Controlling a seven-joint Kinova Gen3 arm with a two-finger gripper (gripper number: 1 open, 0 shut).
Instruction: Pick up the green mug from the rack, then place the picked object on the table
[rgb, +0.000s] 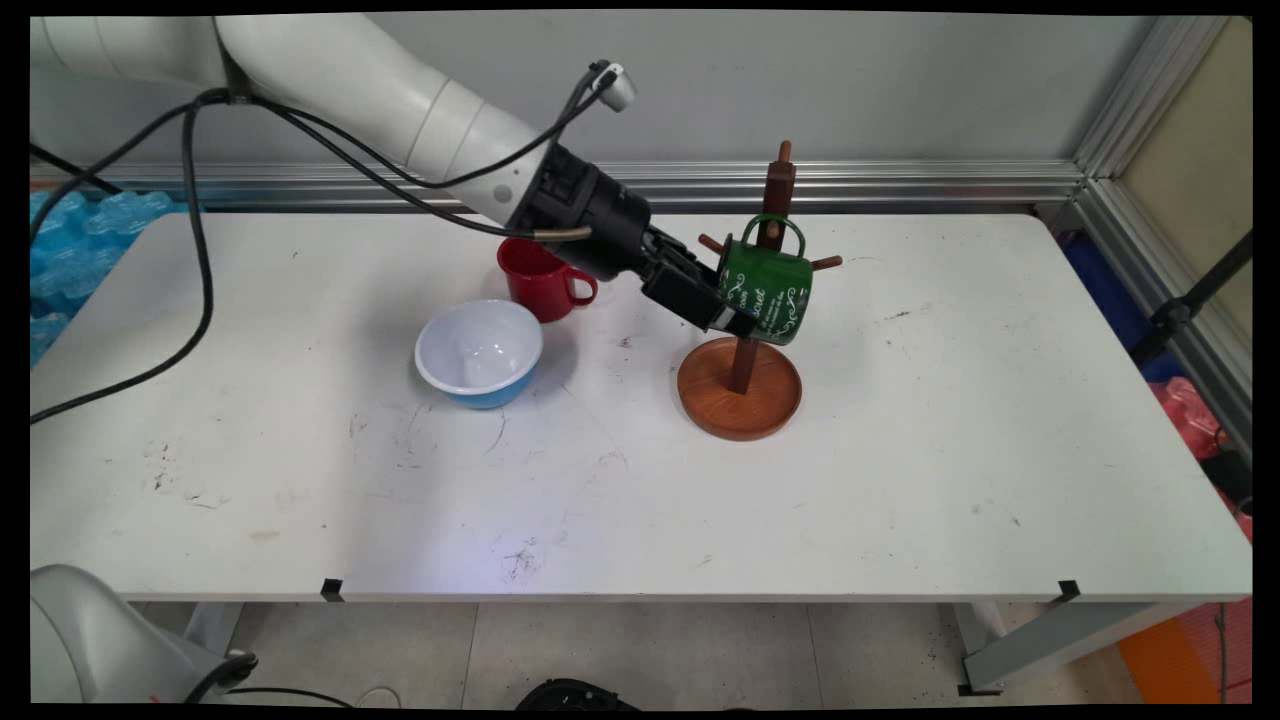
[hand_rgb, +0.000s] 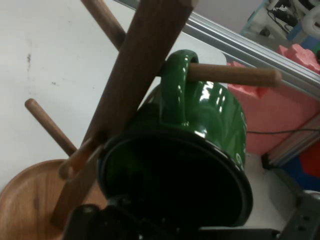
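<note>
On the tabletop (rgb: 900, 480), from the left: a white and blue bowl (rgb: 479, 352), a red cup (rgb: 540, 279), then the gripper (rgb: 728, 322), jaws clamped on the rim of a green mug (rgb: 768, 291). The mug hangs by its handle on a peg of the wooden rack (rgb: 741, 385). It looks glossy, rigid, likely slippery and chippable; the rim suits gripping. Its white lettering is unreadable.

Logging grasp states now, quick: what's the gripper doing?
Gripper: shut on the green mug's rim; the mug's handle hangs over a peg of the wooden mug tree.
</note>
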